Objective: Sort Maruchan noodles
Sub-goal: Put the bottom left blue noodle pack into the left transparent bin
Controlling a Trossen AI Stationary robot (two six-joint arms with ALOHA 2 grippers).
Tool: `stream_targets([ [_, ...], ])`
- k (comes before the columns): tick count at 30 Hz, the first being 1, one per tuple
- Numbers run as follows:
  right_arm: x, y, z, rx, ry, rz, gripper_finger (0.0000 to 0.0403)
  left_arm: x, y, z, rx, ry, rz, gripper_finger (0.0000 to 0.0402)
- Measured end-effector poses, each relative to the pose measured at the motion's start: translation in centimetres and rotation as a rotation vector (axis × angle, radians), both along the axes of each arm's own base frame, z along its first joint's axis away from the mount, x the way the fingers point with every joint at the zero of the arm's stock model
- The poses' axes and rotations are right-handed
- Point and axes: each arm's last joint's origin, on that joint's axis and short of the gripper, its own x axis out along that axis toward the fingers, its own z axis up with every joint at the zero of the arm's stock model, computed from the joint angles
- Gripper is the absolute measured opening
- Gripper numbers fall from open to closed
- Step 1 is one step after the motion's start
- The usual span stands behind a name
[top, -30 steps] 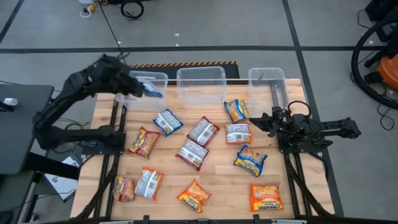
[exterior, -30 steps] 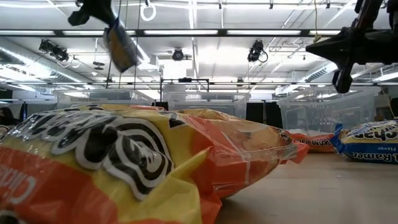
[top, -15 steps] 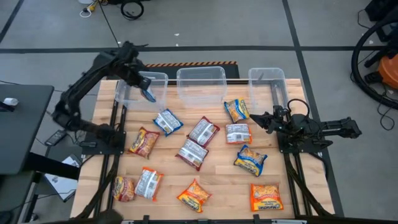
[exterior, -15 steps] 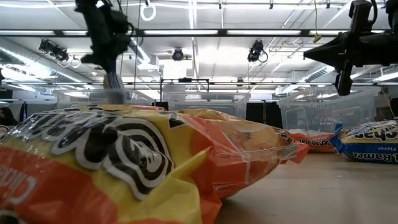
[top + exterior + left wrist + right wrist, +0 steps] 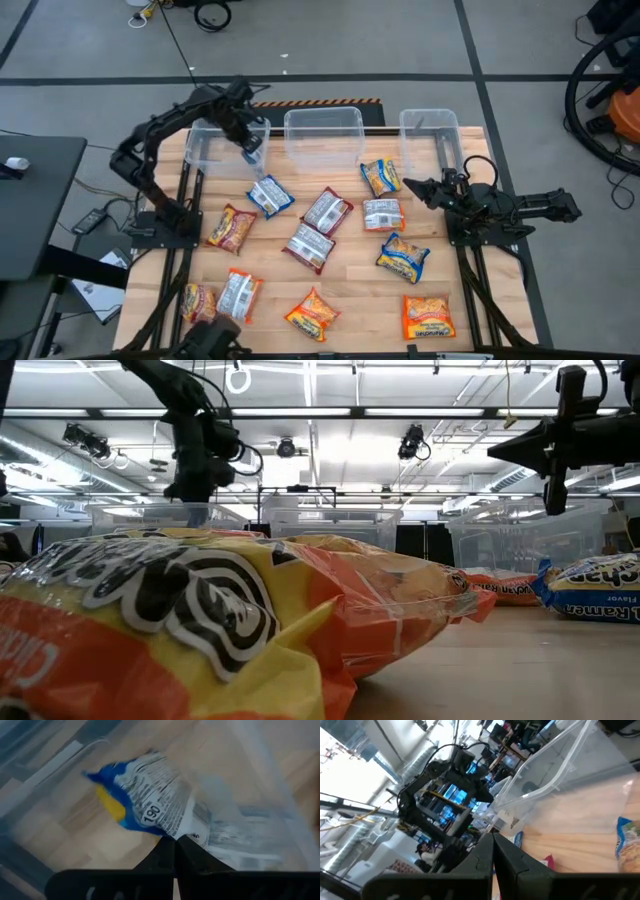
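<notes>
The left pincer (image 5: 250, 148) pinches a blue packet (image 5: 150, 802) inside the left tub (image 5: 205, 140), near its right wall. The right pincer (image 5: 413, 186), pressed together, hovers beside a silver packet (image 5: 383, 214). Other packets lie scattered across the counter (image 5: 355, 280).

Left arm swung blue packet (image 5: 150, 805) into left tub (image 5: 215, 140).

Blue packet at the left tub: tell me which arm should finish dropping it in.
Left. The left gripper is shut on the blue-yellow noodle packet at the left clear tub. The right gripper hangs near the right tub, far off.
</notes>
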Motion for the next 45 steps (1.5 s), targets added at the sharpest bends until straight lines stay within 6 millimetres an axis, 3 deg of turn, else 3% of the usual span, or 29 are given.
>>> stream_targets([
  [12, 0.0, 0.0, 0.0, 0.003, 0.001, -0.019, 0.0016, 2.6, -0.3, -0.1, 0.012, -0.139, 0.056, 0.0019],
  [18, 0.0, 0.0, 0.0, 0.004, 0.001, -0.020, 0.0016, 3.0, -0.7, -0.1, 0.017, -0.124, 0.044, 0.0005],
  [27, 0.0, 0.0, 0.0, 0.005, 0.000, -0.019, 0.0016, 0.5, -0.1, -0.3, 0.004, 0.020, 0.073, 0.0003],
  [35, 0.0, -0.1, -0.1, 0.027, -0.006, -0.019, 0.0016, -2.7, 0.6, 1.1, 0.081, 0.110, 0.157, 0.0002],
  [45, 0.0, -0.1, -0.1, 0.027, -0.006, -0.019, 0.0016, -5.7, 0.5, 1.2, 0.012, 0.269, 0.322, 0.0001],
])
